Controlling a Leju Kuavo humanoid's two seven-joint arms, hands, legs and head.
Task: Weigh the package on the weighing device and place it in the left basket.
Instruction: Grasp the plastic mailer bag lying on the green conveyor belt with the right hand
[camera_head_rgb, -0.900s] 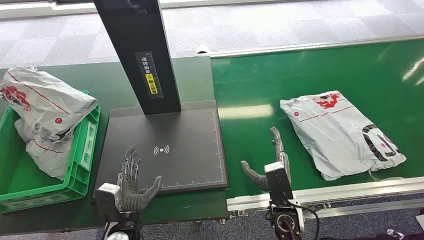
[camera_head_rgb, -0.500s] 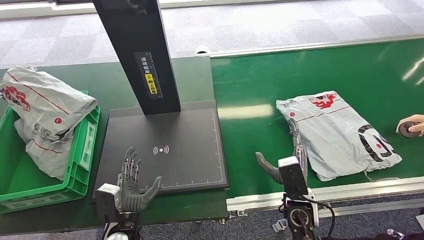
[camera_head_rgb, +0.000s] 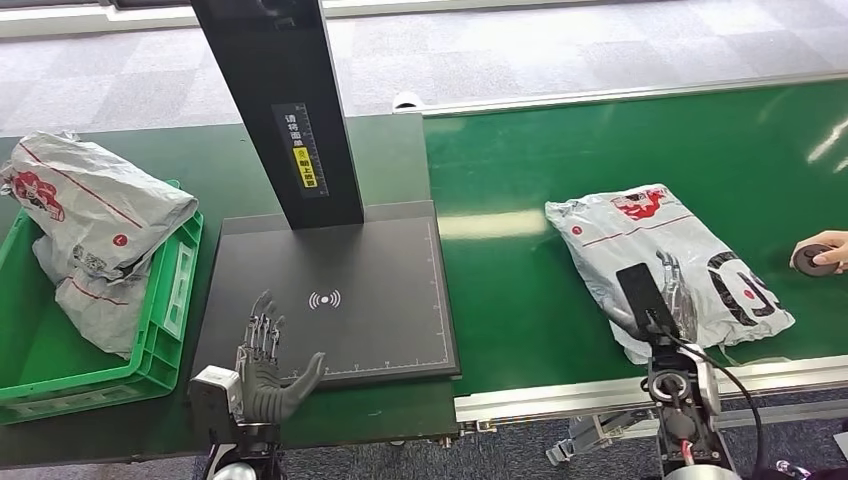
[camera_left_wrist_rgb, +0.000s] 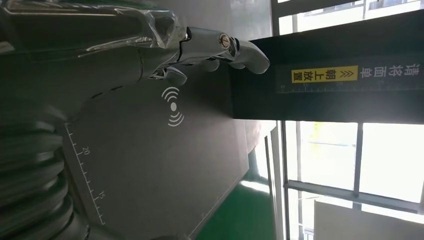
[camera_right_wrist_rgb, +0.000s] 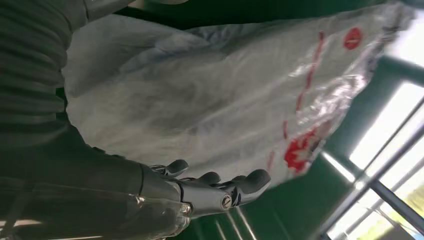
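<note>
A grey plastic package (camera_head_rgb: 666, 260) with red and black print lies flat on the green belt at the right. My right hand (camera_head_rgb: 668, 295) hovers over its near edge with fingers spread and nothing in them; the right wrist view shows those fingers (camera_right_wrist_rgb: 220, 187) just above the package (camera_right_wrist_rgb: 210, 110). My left hand (camera_head_rgb: 266, 365) rests open at the near edge of the black weighing plate (camera_head_rgb: 360, 270), its fingers (camera_left_wrist_rgb: 220, 47) stretched over the plate (camera_left_wrist_rgb: 150, 165). The green basket (camera_head_rgb: 160, 335) stands at the far left.
Two grey packages (camera_head_rgb: 95, 210) are piled in the basket. A black post (camera_head_rgb: 280, 110) with a yellow label rises from the back of the scale. A person's hand (camera_head_rgb: 822, 254) holds a small dark object at the right edge. A silver rail (camera_head_rgb: 600, 395) borders the belt's near side.
My right hand has swung rightwards from the bare belt to above the package's near edge. The package has slid a little to the left. My left hand has stayed put.
</note>
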